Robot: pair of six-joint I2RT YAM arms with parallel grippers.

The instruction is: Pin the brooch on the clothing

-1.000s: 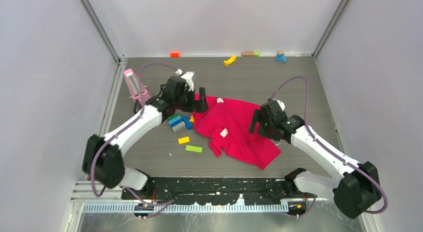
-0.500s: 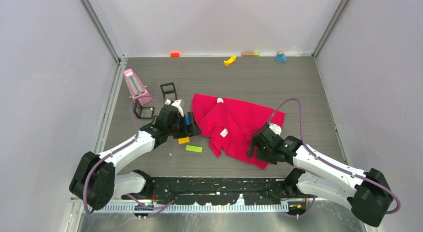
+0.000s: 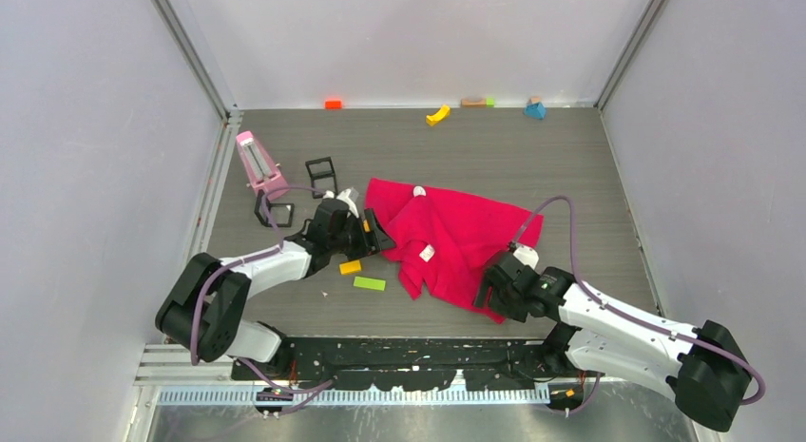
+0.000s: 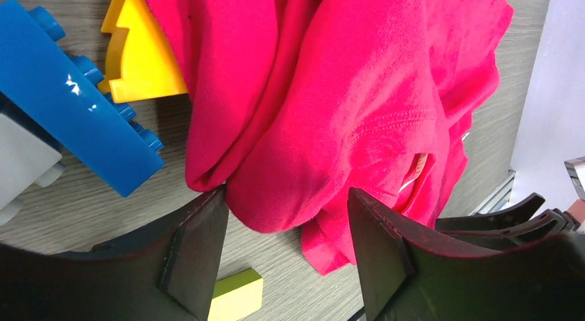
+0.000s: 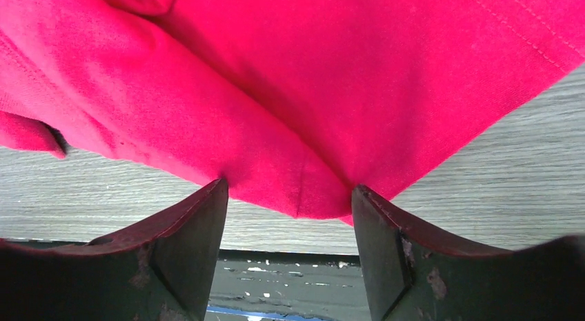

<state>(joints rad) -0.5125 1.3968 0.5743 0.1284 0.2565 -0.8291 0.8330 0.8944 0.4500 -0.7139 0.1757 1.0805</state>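
The crimson T-shirt [image 3: 461, 238] lies crumpled mid-table with a small white label [image 3: 427, 253]. A tiny pale pinkish piece [image 3: 419, 191] sits on its far edge; I cannot tell if it is the brooch. My left gripper [image 3: 375, 238] is open at the shirt's left edge. In the left wrist view a fold of the shirt [image 4: 324, 107] bulges between the spread fingers of the gripper [image 4: 286, 259]. My right gripper [image 3: 494, 295] is open at the shirt's near corner. In the right wrist view that corner [image 5: 310, 93] hangs between the fingers of the gripper [image 5: 290, 224].
A blue brick [image 4: 76, 107], a yellow piece [image 4: 141, 59] and a green block [image 4: 238, 297] lie by the left gripper. A pink wedge-shaped object [image 3: 259, 163] and two black frames [image 3: 321, 171] stand at the left. Loose blocks [image 3: 437, 114] line the back wall.
The left gripper came back from the far side and moved right onto the shirt's left edge. The right gripper drew back toward me to the shirt's near corner.
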